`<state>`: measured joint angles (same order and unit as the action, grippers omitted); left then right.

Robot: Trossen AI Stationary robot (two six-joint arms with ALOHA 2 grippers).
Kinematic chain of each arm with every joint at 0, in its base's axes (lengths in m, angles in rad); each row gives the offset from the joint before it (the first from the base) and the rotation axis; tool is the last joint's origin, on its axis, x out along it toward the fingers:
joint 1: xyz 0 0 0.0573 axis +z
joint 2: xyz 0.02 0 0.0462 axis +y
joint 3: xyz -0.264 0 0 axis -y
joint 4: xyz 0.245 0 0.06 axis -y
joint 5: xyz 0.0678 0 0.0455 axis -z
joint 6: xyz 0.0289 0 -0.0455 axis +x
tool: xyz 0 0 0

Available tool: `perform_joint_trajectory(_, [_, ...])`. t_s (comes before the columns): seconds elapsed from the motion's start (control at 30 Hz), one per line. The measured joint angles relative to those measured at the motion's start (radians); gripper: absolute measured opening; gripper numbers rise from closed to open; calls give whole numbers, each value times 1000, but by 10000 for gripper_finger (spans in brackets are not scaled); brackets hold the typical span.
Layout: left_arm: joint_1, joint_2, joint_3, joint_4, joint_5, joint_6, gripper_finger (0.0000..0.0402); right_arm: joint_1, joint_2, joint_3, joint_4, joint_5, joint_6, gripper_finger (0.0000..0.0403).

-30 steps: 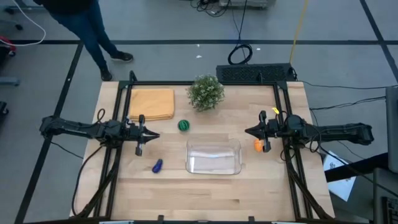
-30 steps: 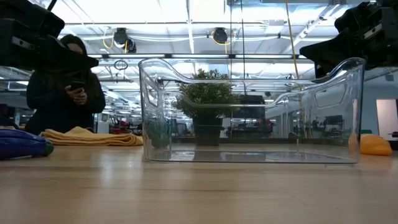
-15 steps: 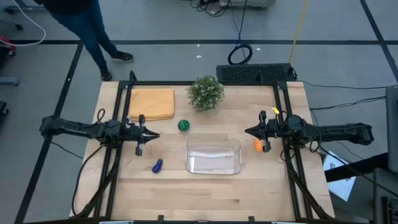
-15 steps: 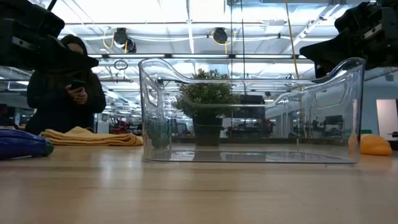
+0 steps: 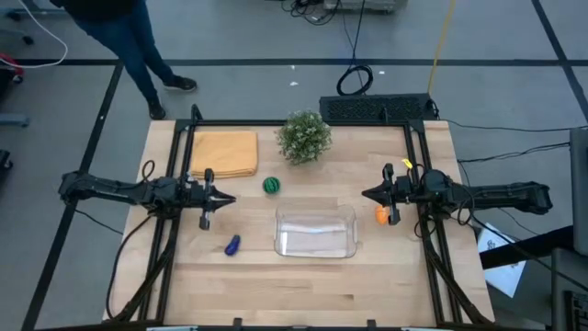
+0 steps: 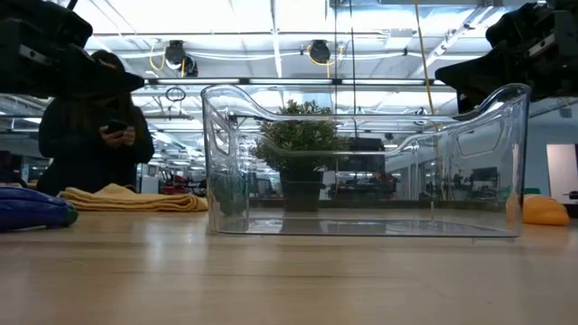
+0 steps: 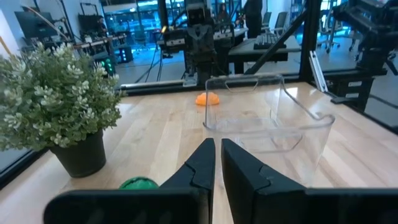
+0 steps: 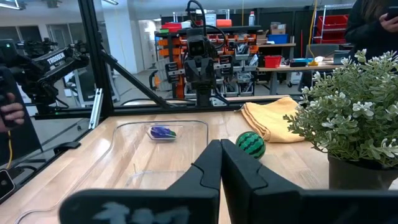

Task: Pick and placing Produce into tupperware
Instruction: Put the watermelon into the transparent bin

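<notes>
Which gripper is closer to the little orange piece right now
The right. The right gripper hovers just beside the orange piece, while the left gripper is across the table, beyond the clear container.

The left arm extends horizontally inward from the left side of the bench; its left gripper (image 5: 230,199) has the fingers (image 7: 199,167) drawn together to a narrow slit, holding nothing. The right arm mirrors this pose from the right side. The right gripper (image 5: 365,194) is closed and empty, fingers (image 8: 211,165) pressed together.

Wooden table (image 5: 257,276) carries tupperware (image 5: 316,233), produce (image 5: 272,186), cloth (image 5: 223,153), seemingly potted plant (image 5: 304,136).
</notes>
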<state>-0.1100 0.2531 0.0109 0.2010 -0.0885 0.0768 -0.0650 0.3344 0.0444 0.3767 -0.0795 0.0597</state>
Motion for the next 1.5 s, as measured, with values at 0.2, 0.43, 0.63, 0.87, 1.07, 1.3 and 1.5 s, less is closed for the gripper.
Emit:
perform_joint_trajectory(0.2, [0,0,0,66,-33,12,33,0,0,0,13,0,7,0])
perform_joint_trajectory(0.43, [0,1,0,117,-39,-1,33,0,0,0,17,0,31,0])
perform_joint_trajectory(0.63, [1,1,0,157,-74,20,33,1,1,0,27,0,63,0])
perform_joint_trajectory(0.87, [1,1,0,66,-81,-1,20,1,0,0,31,0,61,0])
perform_joint_trajectory(1.07, [1,1,0,43,-120,-2,2,1,0,0,43,0,85,0])
perform_joint_trajectory(1.3, [6,0,0,31,-130,6,1,1,1,0,42,0,104,0])
perform_joint_trajectory(1.5, [6,0,0,63,-163,1,8,1,1,0,39,0,93,0])
